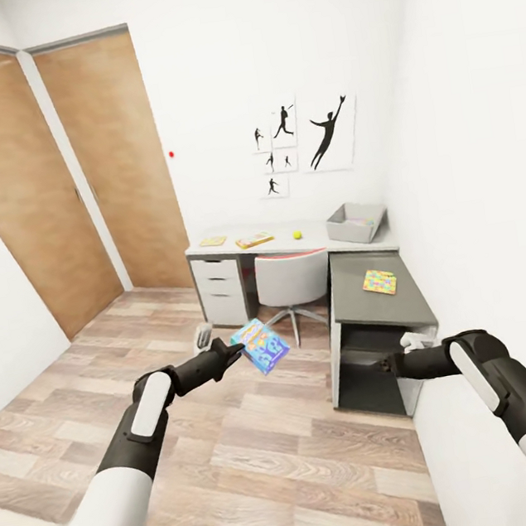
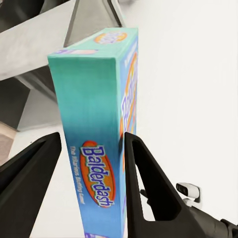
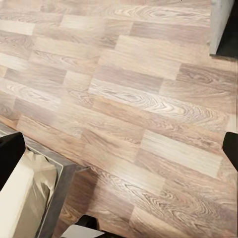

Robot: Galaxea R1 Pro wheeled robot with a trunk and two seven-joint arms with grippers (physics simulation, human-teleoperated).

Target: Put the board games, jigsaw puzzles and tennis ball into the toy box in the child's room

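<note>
My left gripper [image 2: 91, 163] is shut on a blue board game [image 2: 99, 129], a "Balderdash" box held on edge between both fingers; over the floor it shows as a blue patterned box [image 1: 260, 345]. Ahead stands the table [image 1: 326, 237] with the grey toy box [image 1: 356, 222] at its right end, something colourful inside. A tennis ball [image 1: 297, 234] lies mid-desk. One jigsaw puzzle [image 1: 379, 282] lies on the lower dark wing. Two flat yellowish items [image 1: 254, 240] [image 1: 212, 242] lie at the desk's left, too small to tell apart. My right gripper [image 3: 120, 148] is open over bare floor.
A grey chair [image 1: 292, 280] is pushed under the desk beside white drawers [image 1: 221, 290]. Wooden doors [image 1: 116, 166] line the left wall. The white right wall runs close to my right arm. A corner of the bed [image 3: 29, 193] lies under my right gripper.
</note>
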